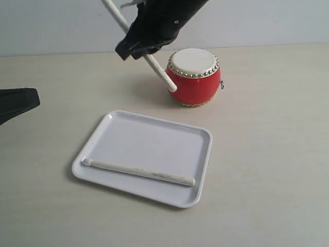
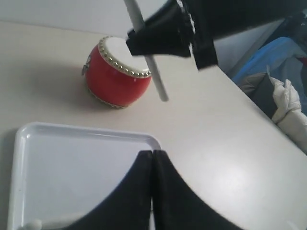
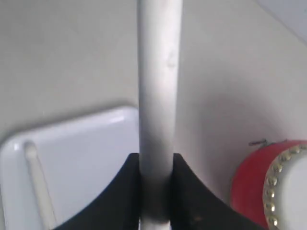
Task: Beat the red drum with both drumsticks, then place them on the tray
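Observation:
The red drum with its cream skin stands behind the white tray. One drumstick lies along the tray's near side. My right gripper hovers left of the drum, shut on the second drumstick, whose tip hangs beside the drum's left wall. From the right wrist, that held drumstick runs up between the fingers, with the tray and the drum below. My left gripper is shut and empty high off to the left of the tray; it sits at the left edge of the exterior view.
The pale tabletop stretches around the tray and drum. In the left wrist view, blue and white cloth bundles lie beyond the table's edge.

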Controlling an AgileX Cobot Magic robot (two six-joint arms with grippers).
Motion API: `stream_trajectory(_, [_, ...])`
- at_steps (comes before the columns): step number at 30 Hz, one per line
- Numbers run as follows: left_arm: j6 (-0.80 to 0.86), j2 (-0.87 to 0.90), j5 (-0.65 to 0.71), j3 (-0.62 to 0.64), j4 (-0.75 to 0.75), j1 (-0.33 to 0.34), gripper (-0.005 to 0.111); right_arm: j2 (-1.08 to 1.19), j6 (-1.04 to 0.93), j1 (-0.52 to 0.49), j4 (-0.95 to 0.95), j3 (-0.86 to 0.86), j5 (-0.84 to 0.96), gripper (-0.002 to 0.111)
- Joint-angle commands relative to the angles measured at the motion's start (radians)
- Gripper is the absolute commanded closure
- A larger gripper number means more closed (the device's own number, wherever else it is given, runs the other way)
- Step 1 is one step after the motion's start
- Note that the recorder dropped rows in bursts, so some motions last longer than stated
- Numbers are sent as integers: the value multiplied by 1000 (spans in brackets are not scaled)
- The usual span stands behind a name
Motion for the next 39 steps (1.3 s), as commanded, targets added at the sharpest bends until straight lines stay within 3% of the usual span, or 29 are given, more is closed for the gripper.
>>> stream_trajectory(1, [8,-32,-40,-7,-6,-2,107,58,7,61,-250,-39,211,108])
stream_trajectory(4, [6,-32,-47,-7,-6,-2,107,109,-15,99,-315,-39,283,108])
stream_trajectory(15, [-31,-32,-256,-7,14,-2,107,228,-73,182,-311,-39,275,108])
stream_trajectory(34, [-42,-31,-260,-7,18,-2,107,313,-122,182,-298,-39,270,108])
stream_trajectory(39, [-45,-31,-258,-7,18,-2,107,313,-121,182,-298,-39,282,98])
